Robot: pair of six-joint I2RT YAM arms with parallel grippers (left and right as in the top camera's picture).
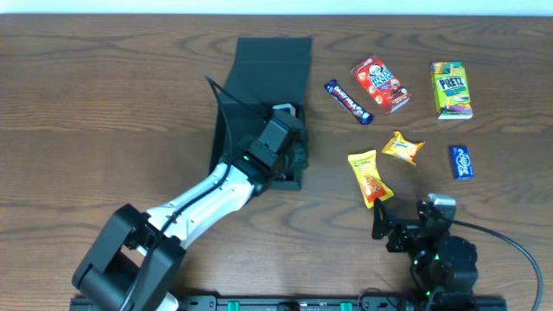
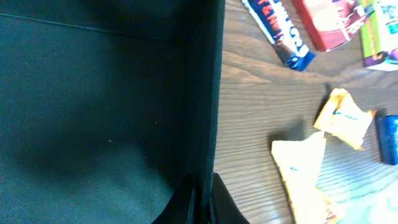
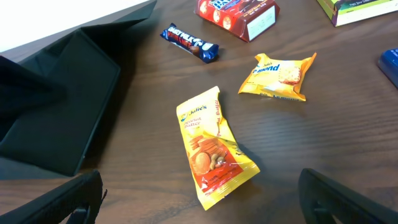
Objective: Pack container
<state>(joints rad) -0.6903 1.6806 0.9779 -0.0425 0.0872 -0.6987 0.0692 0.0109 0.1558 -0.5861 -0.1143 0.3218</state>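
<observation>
Two grippers: your left gripper (image 2: pixel 202 190) pinches the container's (image 2: pixel 205 93) 3 o'clock wall. Your right gripper (image 3: pixel 199 183) gapes wide, empty, at 5 o'clock.

Overhead straight down on table (image 1: pixel 130 104), left wrist close over container (image 2: pixel 93 93), right wrist low, yellow packet (image 3: pixel 211 149) shared

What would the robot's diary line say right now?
left gripper: shut on container wall | right gripper: open, empty, by yellow packet | snacks: on table
</observation>
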